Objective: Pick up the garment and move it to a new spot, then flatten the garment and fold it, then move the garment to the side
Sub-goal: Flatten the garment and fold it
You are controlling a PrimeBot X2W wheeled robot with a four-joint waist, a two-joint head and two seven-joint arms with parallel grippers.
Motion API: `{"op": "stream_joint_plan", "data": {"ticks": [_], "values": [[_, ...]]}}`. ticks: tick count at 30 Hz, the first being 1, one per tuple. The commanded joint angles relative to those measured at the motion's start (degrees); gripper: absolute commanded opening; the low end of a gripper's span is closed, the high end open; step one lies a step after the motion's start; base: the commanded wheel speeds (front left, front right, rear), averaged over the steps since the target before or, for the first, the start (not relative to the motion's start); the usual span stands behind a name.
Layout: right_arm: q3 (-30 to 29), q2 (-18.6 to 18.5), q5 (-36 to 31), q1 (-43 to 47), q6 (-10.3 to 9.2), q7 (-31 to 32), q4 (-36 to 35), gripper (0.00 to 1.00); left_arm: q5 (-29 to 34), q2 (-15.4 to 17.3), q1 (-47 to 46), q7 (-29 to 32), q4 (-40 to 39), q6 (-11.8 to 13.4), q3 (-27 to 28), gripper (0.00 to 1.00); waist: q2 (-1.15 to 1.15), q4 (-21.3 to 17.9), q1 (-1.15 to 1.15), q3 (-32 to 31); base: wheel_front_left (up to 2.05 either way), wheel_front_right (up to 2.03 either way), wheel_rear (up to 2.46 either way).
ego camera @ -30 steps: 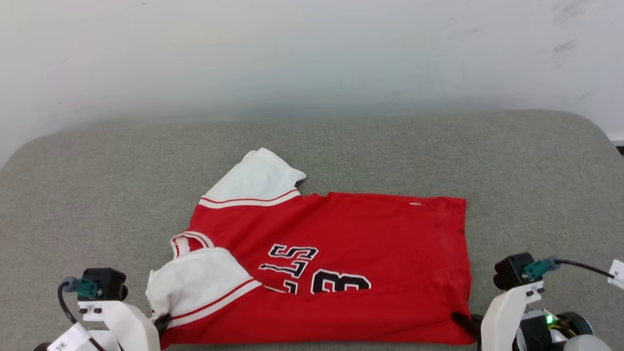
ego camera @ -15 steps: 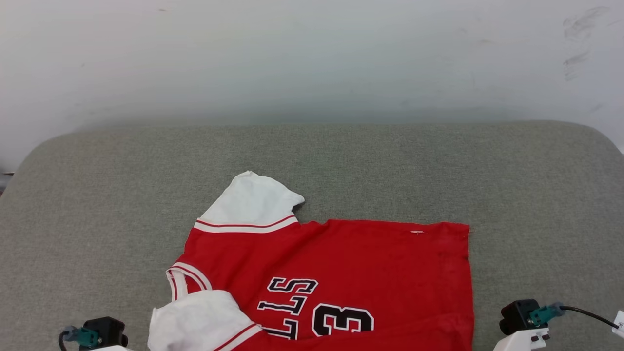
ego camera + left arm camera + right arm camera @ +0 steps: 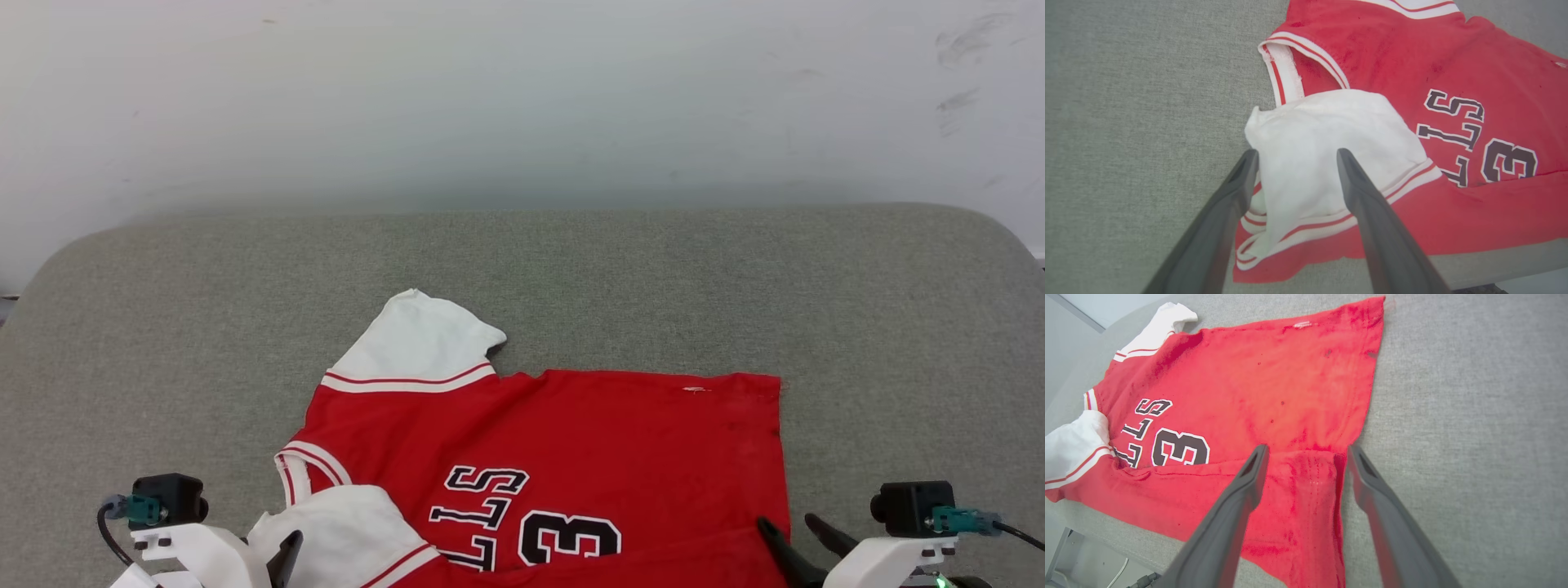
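The garment (image 3: pixel 571 441), a bright red shirt with black-and-white lettering, lies spread on the grey padded table (image 3: pixel 653 269), its near strip folded over the print. One white sleeve (image 3: pixel 420 339) points to the far left. The other white sleeve (image 3: pixel 1323 143) lies bunched on the near left. My left gripper (image 3: pixel 1296 157) is open, its fingers straddling that near sleeve just above it. My right gripper (image 3: pixel 1306 451) is open over the garment's near right corner (image 3: pixel 1310 490), holding nothing. In the head view the right gripper (image 3: pixel 796 532) shows beside the red edge.
A pale wall (image 3: pixel 522 98) rises right behind the table. The table's near edge (image 3: pixel 1094 535) runs close under the garment, with floor and cables below it. Bare grey padding (image 3: pixel 898 343) stretches to the right, left and behind the garment.
The head camera has tilted, so the whole picture sits lower than a second ago. The right gripper's two spread fingers have come back into view. The garment itself lies as before.
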Motion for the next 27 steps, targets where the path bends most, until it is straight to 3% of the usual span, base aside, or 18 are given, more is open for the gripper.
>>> {"op": "stream_joint_plan", "data": {"ticks": [1,11,20,27], "values": [[0.01,0.48,-0.51,-0.41,-0.03,-0.79,0.03,1.0,0.38,0.28,-0.46,-0.33,-0.02,0.19,0.13,1.0,0.0,-0.13,0.0,-0.07,0.0,0.0,0.0],[-4.54,2.77,-8.9,-5.46,-0.03,-15.6,-1.01,1.0,5.6,-0.27,-9.1,-7.16,1.05,-0.23,-0.43,1.0,0.0,-1.65,0.0,0.86,0.0,0.0,0.0],[-2.83,3.64,-11.41,-12.01,-0.03,-19.25,-5.85,1.0,10.14,-1.58,-22.4,-14.98,7.2,-1.01,-0.29,1.0,0.0,-5.44,0.0,9.07,0.0,0.0,0.0],[-1.13,4.12,-11.43,-16.37,-0.03,-20.35,-7.13,1.0,11.67,-0.67,-33.6,-15.51,15.16,-4.71,-1.72,1.0,0.0,-8.44,0.0,15.95,0.0,0.0,0.0]]}}
